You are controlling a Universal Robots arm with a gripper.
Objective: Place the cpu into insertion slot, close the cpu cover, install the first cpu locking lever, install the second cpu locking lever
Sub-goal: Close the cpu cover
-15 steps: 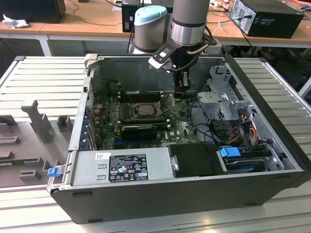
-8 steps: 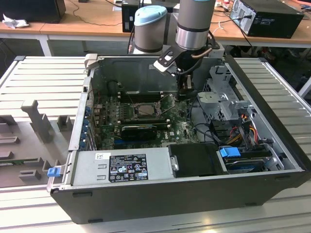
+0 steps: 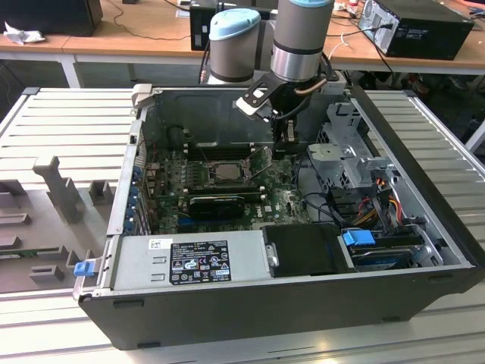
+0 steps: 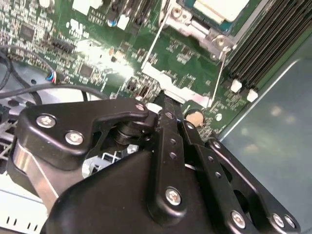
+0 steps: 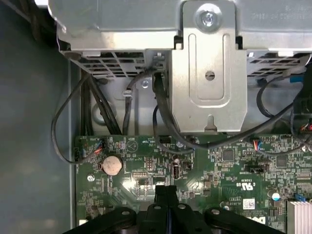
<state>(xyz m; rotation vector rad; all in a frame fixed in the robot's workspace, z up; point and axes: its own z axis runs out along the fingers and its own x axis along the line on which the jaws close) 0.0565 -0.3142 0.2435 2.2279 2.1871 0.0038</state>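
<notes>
The cpu lies in the slot, with the cover seemingly down around it and both wire levers unlatched. The jaws are pressed together with nothing visible between them, tips low over the board just beside one lever. The closed tips could slip off the springy wire and let it snap back, or scrape small board parts and the cables nearby

hand fingers together over green motherboard | coin battery | metal bracket | black cables
</notes>
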